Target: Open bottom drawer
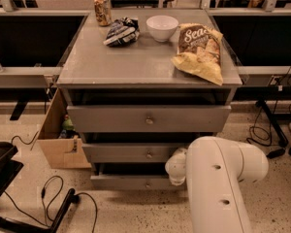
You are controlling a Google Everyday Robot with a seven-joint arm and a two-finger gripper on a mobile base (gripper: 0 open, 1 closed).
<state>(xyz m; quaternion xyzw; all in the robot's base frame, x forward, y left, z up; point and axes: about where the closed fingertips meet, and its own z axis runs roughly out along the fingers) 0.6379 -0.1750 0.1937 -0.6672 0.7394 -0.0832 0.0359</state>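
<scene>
Camera view: gripper [177, 168] seemingly beside right end of bottom drawer [136, 182].

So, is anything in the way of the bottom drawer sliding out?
Nothing visible lies on the floor in front of the bottom drawer. The tool is hidden behind the arm, by the drawer's right end.

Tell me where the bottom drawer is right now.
In the camera view the bottom drawer sits lowest, near the floor under the middle drawer; the white arm covers its right end, hiding the pincer.
</scene>
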